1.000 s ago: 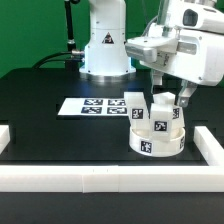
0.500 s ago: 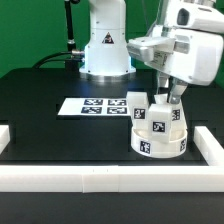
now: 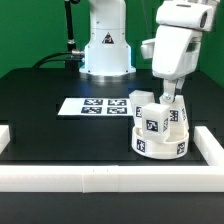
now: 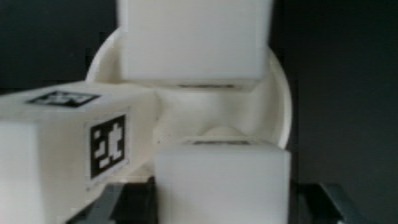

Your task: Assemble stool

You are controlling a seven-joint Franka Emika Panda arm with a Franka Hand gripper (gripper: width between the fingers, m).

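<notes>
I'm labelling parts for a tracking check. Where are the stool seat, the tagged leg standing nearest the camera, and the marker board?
stool seat (image 3: 160, 148), exterior view, on its front rim wall beside the tag.
tagged leg (image 3: 153, 123), exterior view, on its tagged front face.
marker board (image 3: 80, 105), exterior view, on its bare white end at the view's left.

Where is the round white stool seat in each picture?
Exterior view: the seat stands on the black table toward the exterior view's right, under the gripper, with legs standing on it.
Wrist view: the seat fills the middle as a pale curved rim behind the blocky legs.
Shared landmark: the tagged leg, seen in both views.
</notes>
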